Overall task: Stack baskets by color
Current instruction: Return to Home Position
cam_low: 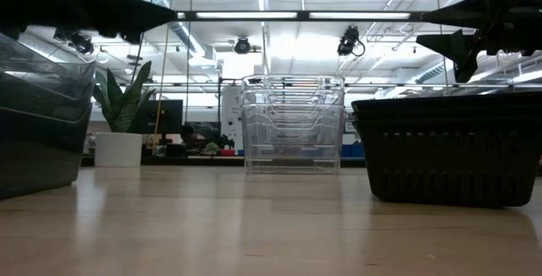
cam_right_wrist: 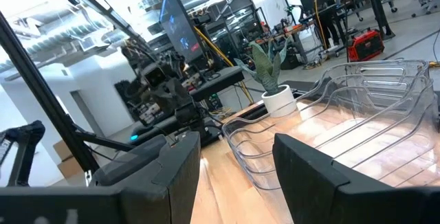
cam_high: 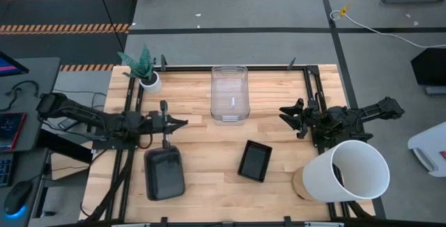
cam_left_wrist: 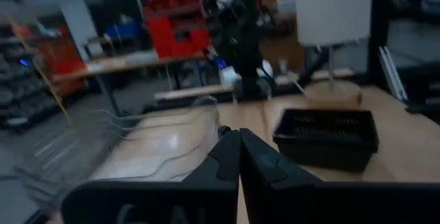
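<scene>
A stack of clear baskets (cam_high: 230,95) stands at the table's far middle, also seen in the low view (cam_low: 292,124). A smoky grey basket (cam_high: 164,173) rests on its base near the front left. A small black mesh basket (cam_high: 255,161) sits on its base at the front middle. My left gripper (cam_high: 182,123) is shut and empty, pointing level toward the table's right, above the table between the grey and clear baskets; its joined fingers (cam_left_wrist: 234,157) show in the left wrist view. My right gripper (cam_high: 289,119) stands open and empty to the right of the clear stack.
A large white bucket (cam_high: 352,171) stands upright at the front right corner. A small white pot with a green plant (cam_high: 146,74) stands at the far left. A dark frame (cam_high: 306,81) runs along the table's edges. Bare wood lies between the baskets.
</scene>
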